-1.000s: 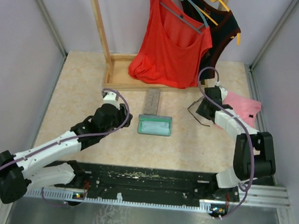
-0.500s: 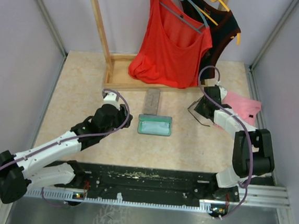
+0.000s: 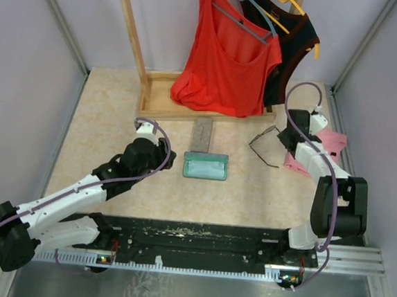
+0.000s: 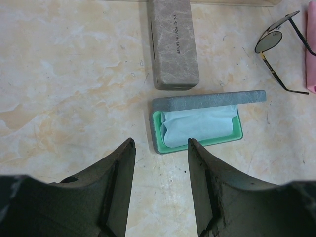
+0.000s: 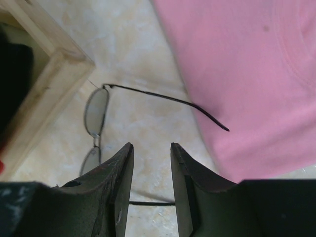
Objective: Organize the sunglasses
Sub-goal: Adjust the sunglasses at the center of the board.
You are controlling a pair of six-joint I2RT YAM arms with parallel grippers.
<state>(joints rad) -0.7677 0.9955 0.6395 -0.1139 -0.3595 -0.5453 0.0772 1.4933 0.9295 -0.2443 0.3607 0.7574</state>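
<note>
One pair of thin dark wire-framed sunglasses (image 3: pixel 263 144) lies unfolded on the table, left of the pink cloth. In the right wrist view both lenses show, and one slim arm reaches onto the pink cloth. My right gripper (image 5: pixel 151 145) is open just right of the sunglasses (image 5: pixel 148 96). The other arm lies crosswise under its jaws, not pinched. From above, the right gripper (image 3: pixel 288 137) hangs at the pair's right side. My left gripper (image 4: pixel 160 142) is open and empty, left of the open green-lined case (image 4: pixel 197 126) with a light blue cloth in it.
A closed grey case (image 3: pixel 202 135) lies behind the open case (image 3: pixel 206 166). A pink cloth (image 3: pixel 330 141) lies at the right. A wooden rack base (image 3: pixel 153 106) stands at the back, with a red top (image 3: pixel 227 61) and a black top (image 3: pixel 295 39) hanging over it.
My right arm has swung right and back towards the pink cloth. The sunglasses still lie about where they were on the table, left of the gripper. The left arm has not moved.
</note>
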